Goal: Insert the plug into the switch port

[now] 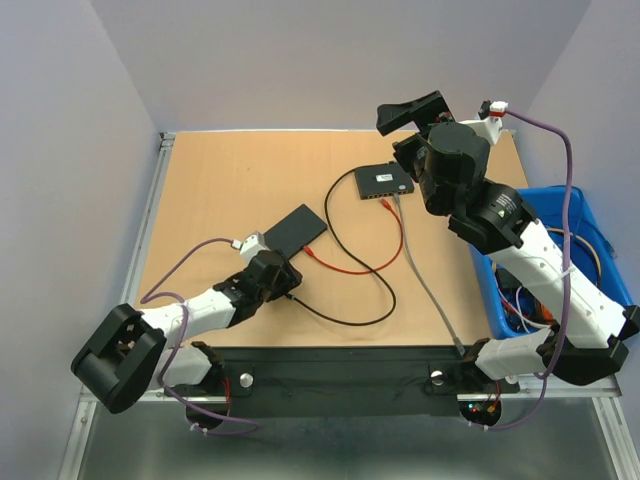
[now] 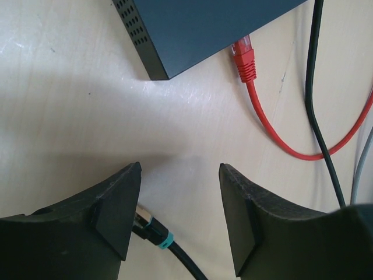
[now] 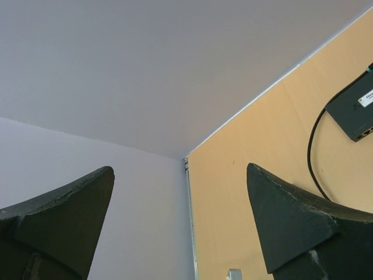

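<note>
Lying within the parted left gripper is the black plug.

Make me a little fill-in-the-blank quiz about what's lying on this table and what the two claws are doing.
1. The loose plug lying by the corner of the dark flat box is ____ in colour.
2. The ringed plug lying between the fingers of the left gripper belongs to a ____ cable.
3. The right gripper, raised high in the air, has its jaws ____.
4. The plastic bin is ____.

Missing words: red; black; open; blue.
</note>
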### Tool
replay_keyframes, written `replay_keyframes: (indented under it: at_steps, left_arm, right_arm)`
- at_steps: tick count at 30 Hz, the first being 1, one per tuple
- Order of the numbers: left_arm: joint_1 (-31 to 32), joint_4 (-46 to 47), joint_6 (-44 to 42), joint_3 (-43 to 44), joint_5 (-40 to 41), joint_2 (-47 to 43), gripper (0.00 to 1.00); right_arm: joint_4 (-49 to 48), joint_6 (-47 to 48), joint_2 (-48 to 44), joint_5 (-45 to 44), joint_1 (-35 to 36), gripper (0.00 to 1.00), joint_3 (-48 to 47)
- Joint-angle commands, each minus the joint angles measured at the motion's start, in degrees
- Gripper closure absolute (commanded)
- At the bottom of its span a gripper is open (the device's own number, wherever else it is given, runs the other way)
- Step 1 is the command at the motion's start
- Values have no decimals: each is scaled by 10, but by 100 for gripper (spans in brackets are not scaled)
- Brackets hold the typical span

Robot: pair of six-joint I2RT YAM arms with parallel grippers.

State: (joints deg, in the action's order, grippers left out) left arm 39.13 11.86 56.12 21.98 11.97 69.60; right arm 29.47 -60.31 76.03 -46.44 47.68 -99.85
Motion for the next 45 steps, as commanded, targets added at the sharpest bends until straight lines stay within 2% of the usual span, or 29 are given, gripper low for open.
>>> replay_keyframes:
  at_steps: [1,10,14,15,18,22,34,40,45]
  left_arm:
    - [6,-75,7,-24,9,-39,32]
    - [7,-131,10,-33,12,-93,32]
    - [16,-148,19,-41,-12,-123,32]
    - [16,-151,22,-42,-17,-128,31]
    - [29,-179,45,-26,-25,-135,20]
    - [48,-206,65,-18,-36,-133,19]
    - [65,-129,66,-6,-27,-37,18]
    - [64,-96,53,16,-12,16,17]
    - [64,-83,53,7,-4,18,23]
  right_arm:
    - [-40,12,-25,-50,2,0,-1]
    - [-56,11,-14,-46,2,0,9]
    - [-56,4,-25,-45,2,0,17]
    - [-56,3,-29,-45,1,0,19]
    - [-56,3,-51,-42,2,0,33]
    - [-57,5,-61,-50,2,0,38]
    - [-72,5,-71,-65,2,0,42]
    - [-84,43,-50,-76,2,0,24]
    - [-84,42,-50,-63,2,0,28]
